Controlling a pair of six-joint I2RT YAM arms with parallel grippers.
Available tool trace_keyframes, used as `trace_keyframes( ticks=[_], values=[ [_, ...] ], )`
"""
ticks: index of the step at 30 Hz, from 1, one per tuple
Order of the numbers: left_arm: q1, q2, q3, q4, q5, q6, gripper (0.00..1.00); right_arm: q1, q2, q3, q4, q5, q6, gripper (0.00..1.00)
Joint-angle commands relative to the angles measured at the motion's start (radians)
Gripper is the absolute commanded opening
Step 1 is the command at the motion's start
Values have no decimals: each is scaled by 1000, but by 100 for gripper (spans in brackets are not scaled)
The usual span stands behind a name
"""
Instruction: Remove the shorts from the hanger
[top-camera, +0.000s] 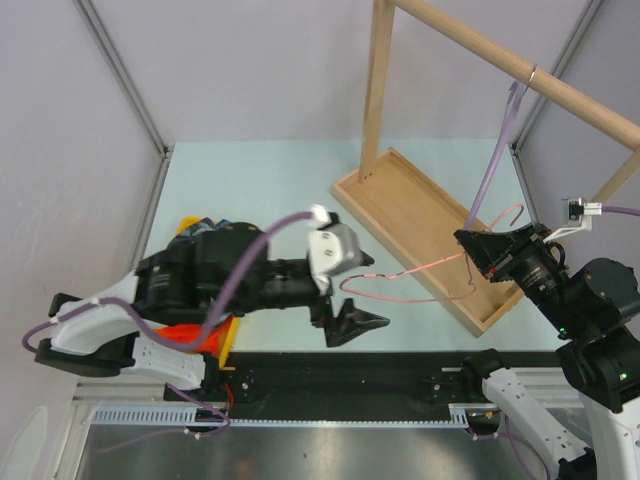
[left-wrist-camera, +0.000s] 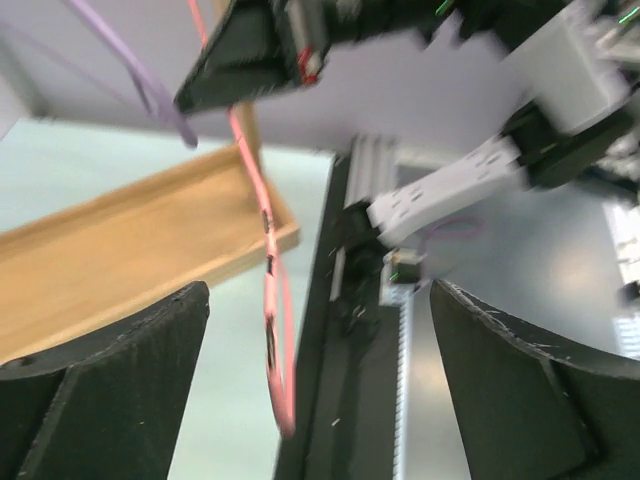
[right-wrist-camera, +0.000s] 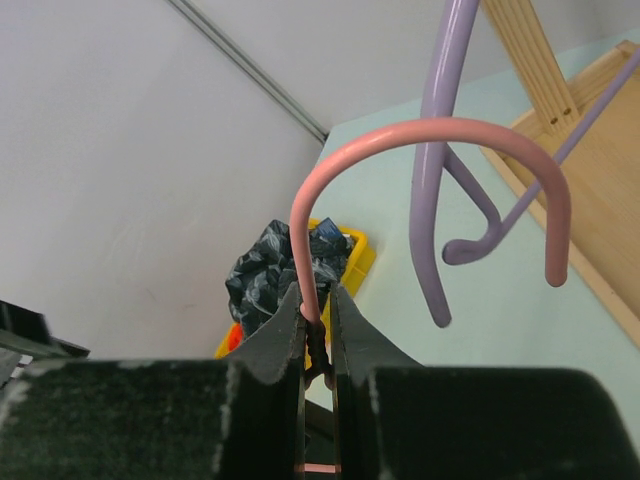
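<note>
The right pincer (right-wrist-camera: 318, 300) pinches the neck of the bare pink hanger (right-wrist-camera: 430, 130). The left pincer (top-camera: 352, 322) is spread wide near its far end. The dark shorts (right-wrist-camera: 262, 268) and the orange shorts (top-camera: 195, 338) lie in the yellow bin (right-wrist-camera: 355, 255). If the right arm swings, the pink hook may catch the purple hanger (right-wrist-camera: 432, 200).

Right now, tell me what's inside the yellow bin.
The dark mottled shorts are heaped in the yellow bin, and some orange fabric peeks out lower down. The bin's bottom is covered.
</note>
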Motion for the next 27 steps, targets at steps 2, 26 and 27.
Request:
trace_keyframes(
  ticks=[2,26,27],
  values=[
    [-22,66,38,-96,-174,112,88,4,0,10,-24,-23,-61,0],
    [-22,-26,-121,-36,-103,96,0,4,-26,10,-55,-7,-63,87],
    [-21,-43,-136,-30,-95,98,0,6,-38,10,-48,-3,-55,96]
  ],
)
